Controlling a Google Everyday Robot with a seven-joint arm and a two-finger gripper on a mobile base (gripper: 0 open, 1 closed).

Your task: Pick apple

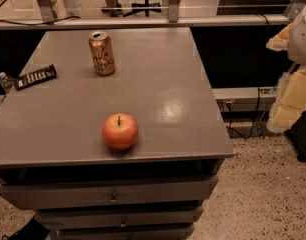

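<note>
The apple (120, 131) is round and red-orange with yellowish patches and a short dark stem. It stands upright on the grey table (163, 84), near the front edge and a little left of centre. My gripper (292, 79) shows as pale cream and yellow parts at the right edge of the camera view. It hangs off the table's right side, above the floor, well to the right of the apple and apart from it. Nothing is in it that I can see.
A gold soda can (102, 53) stands at the back left of the table. A dark flat bar-shaped object (35, 76) lies at the left edge. Drawers (113, 199) sit below the tabletop. Speckled floor (263, 194) and cables are to the right.
</note>
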